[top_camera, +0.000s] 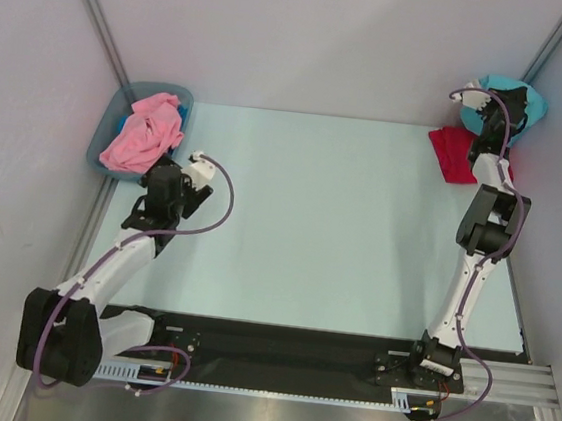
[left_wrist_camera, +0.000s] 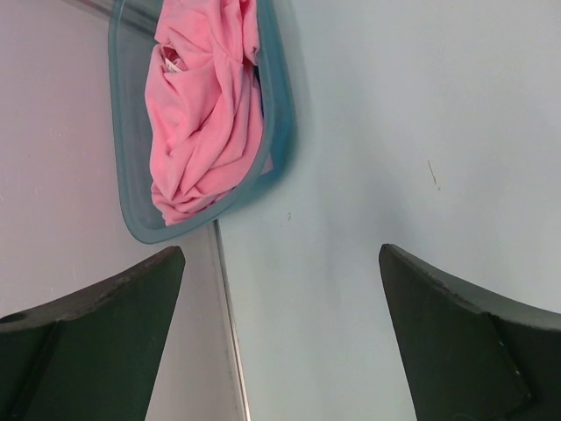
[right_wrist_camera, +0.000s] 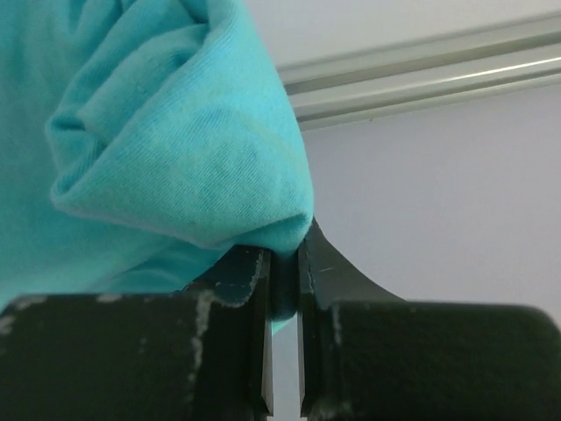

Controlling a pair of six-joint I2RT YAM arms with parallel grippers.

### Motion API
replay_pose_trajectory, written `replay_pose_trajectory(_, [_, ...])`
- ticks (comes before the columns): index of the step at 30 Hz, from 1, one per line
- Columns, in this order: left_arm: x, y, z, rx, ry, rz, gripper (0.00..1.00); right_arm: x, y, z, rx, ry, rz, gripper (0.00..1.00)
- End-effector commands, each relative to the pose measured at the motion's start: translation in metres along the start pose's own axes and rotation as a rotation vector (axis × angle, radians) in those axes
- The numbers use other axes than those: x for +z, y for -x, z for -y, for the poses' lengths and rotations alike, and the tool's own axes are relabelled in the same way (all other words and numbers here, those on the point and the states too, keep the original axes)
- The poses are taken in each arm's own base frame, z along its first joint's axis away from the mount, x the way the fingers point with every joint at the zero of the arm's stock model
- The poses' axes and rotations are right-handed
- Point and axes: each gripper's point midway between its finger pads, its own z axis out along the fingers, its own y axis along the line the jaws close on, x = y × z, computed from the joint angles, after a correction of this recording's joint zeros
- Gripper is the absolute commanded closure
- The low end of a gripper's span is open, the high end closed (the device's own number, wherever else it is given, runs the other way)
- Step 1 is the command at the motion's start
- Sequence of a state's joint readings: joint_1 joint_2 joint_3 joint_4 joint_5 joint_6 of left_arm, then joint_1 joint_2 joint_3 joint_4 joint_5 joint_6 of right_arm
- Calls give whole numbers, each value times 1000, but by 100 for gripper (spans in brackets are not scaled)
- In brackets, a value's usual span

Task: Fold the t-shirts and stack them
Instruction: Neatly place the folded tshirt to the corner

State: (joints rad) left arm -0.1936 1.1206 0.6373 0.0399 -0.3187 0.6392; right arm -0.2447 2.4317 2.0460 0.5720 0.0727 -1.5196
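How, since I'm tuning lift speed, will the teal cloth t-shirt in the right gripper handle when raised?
Likely floppy: the teal cloth t-shirt bunches in soft folds. Probably light: the right gripper holds it by a small pinch. Might slip: only an edge is clamped.

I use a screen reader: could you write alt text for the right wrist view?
The right gripper is shut on a bunched fold of the teal t-shirt, which fills the upper left. Behind are a pale wall and a metal rail.
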Motion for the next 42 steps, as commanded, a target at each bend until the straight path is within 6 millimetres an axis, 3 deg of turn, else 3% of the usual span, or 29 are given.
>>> replay_pose_trajectory(1, [-12, 4, -3, -2, -66, -1, 0, 10, 3, 57, 6, -154, 81, 100])
replay_pose_trajectory(7, [-21, -2, 3, -37, -105, -30, 0, 17, -3, 56, 22, -163, 119, 100])
replay_pose_trajectory(12, [-24, -5, -1, -12, -100, -49, 0, 19, 7, 52, 7, -154, 174, 100])
replay_pose_trajectory(19, [-25, -7, -1, -17, -103, -56, 0, 22, 16, 29, 2, -120, 219, 100])
replay_pose_trajectory(22, [-25, -8, -2, -16, -100, -56, 0, 18, 16, 8, 1, -57, 242, 100])
replay_pose_trajectory(23, [-25, -8, -1, -14, -101, -55, 0, 15, 20, 5, -4, -41, 256, 100])
replay_pose_trajectory(25, [-25, -7, -3, -16, -97, -52, 0, 7, 18, -22, -12, 16, 258, 100])
replay_pose_trajectory(26, [-26, -7, -3, -16, -96, -53, 0, 4, 19, -21, -15, 21, 264, 100])
replay_pose_trajectory(27, [-26, -7, -3, -15, -97, -52, 0, -5, 13, -44, -9, 71, 257, 100])
replay_pose_trajectory(29, [-26, -7, -4, -5, -95, -53, 0, -14, 10, -56, -12, 118, 262, 100])
replay_pose_trajectory(30, [-25, -8, -4, -1, -96, -56, 0, -20, 8, -52, -14, 123, 262, 100])
replay_pose_trajectory(31, [-26, -8, -5, -1, -95, -54, 0, -29, 6, -69, -10, 166, 259, 100])
replay_pose_trajectory(32, [-24, -8, -5, 3, -94, -56, 0, -34, 5, -72, -12, 180, 261, 100])
replay_pose_trajectory(33, [-24, -8, -4, 5, -97, -56, 1, -38, 4, -62, -15, 175, 260, 100])
replay_pose_trajectory(36, [-23, -8, -4, 3, -99, -57, 0, -54, -2, -76, -12, 260, 249, 100])
replay_pose_trajectory(40, [-21, -12, 1, 0, -108, -59, 0, -71, -5, -65, -19, 290, 244, 100])
replay_pose_trajectory(42, [-20, -13, 2, 0, -108, -61, 0, -79, -7, -74, -33, 332, 242, 100])
